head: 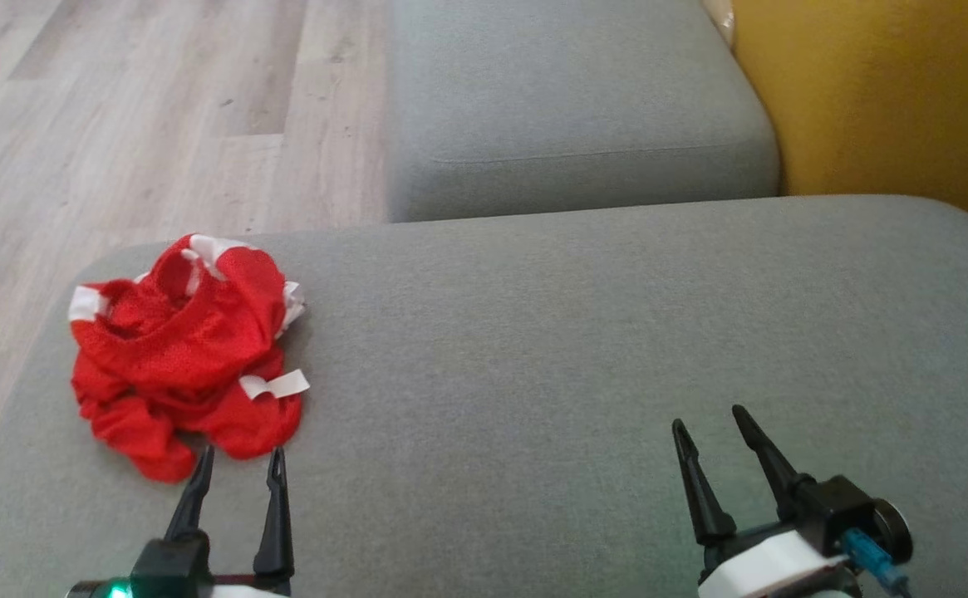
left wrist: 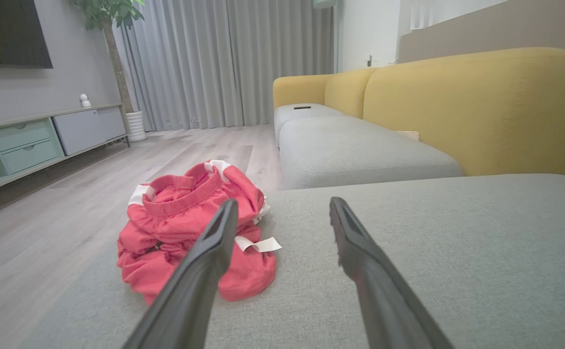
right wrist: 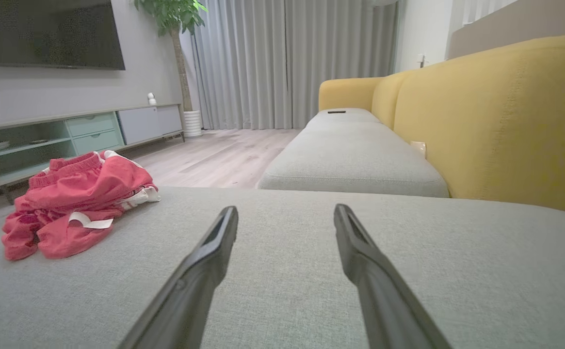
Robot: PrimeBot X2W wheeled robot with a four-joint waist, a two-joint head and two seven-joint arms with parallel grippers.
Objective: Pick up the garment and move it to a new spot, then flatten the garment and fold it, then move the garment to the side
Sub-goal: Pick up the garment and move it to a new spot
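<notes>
A crumpled red garment (head: 184,357) with white trim and a white tag lies on the left part of the grey cushion (head: 583,349), near its left edge. Just short of its near side hovers my left gripper (head: 240,457), open and holding nothing. In the left wrist view the garment (left wrist: 185,232) sits ahead and to the left of that gripper (left wrist: 282,208). My right gripper (head: 708,419) stands open over bare cushion at the lower right. The right wrist view has the garment (right wrist: 76,203) far off to the left of this gripper (right wrist: 286,213).
A second grey seat cushion (head: 575,100) lies beyond, with a yellow backrest (head: 882,91) to the right. Wooden floor (head: 118,124) drops away left of the cushion. A TV cabinet (right wrist: 69,135), a potted plant (left wrist: 117,58) and curtains (right wrist: 282,63) stand across the room.
</notes>
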